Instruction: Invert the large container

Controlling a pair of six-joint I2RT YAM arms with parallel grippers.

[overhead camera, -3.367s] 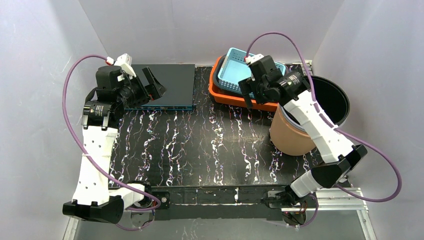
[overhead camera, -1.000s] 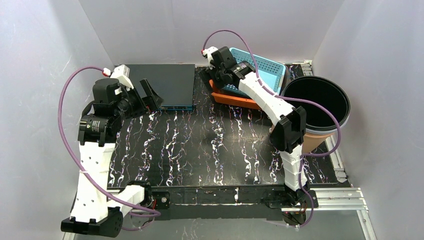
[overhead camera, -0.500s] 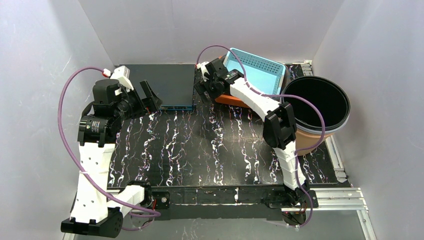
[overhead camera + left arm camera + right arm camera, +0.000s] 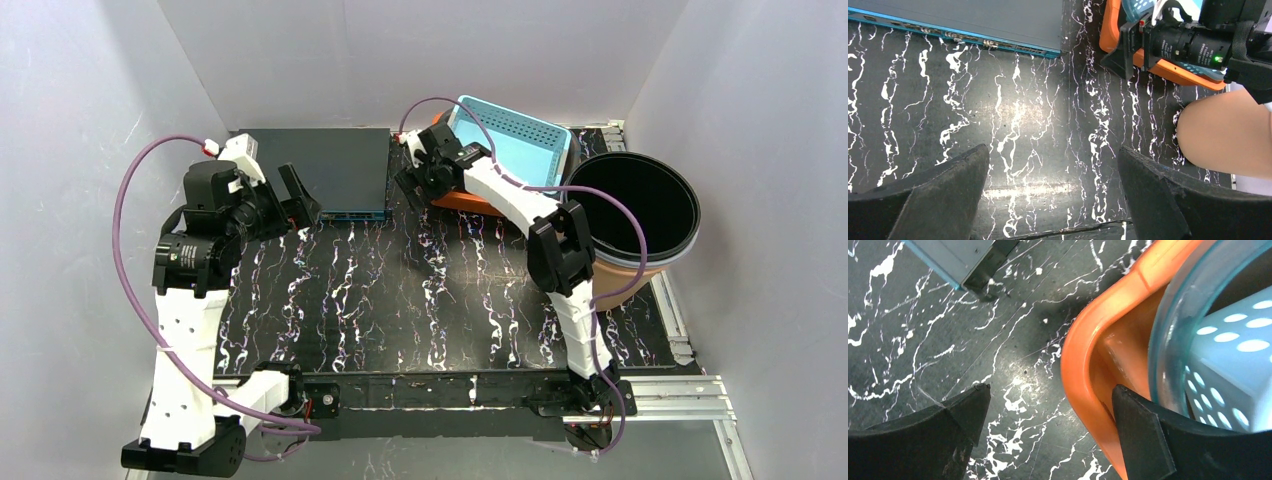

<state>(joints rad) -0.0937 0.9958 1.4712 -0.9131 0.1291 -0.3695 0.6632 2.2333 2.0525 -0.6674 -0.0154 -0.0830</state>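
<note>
The large container is an orange tub at the back of the table, with a clear teal bin and a perforated light-blue basket nested in it. My right gripper is open at the tub's left corner. In the right wrist view that gripper straddles the orange rim, one finger inside the tub and the other over the table. My left gripper hangs open and empty over the table's left side, and its gripper shows only marbled table between the fingers.
A tall brown bucket with a black inside stands at the right, close to the tub. A flat dark-blue network switch lies at the back left, its corner near the right gripper. White walls enclose the table.
My right gripper has moved left and slightly toward me along the tub, from over its middle to its left corner. The left arm has moved slightly toward me. Both grippers remain open.
</note>
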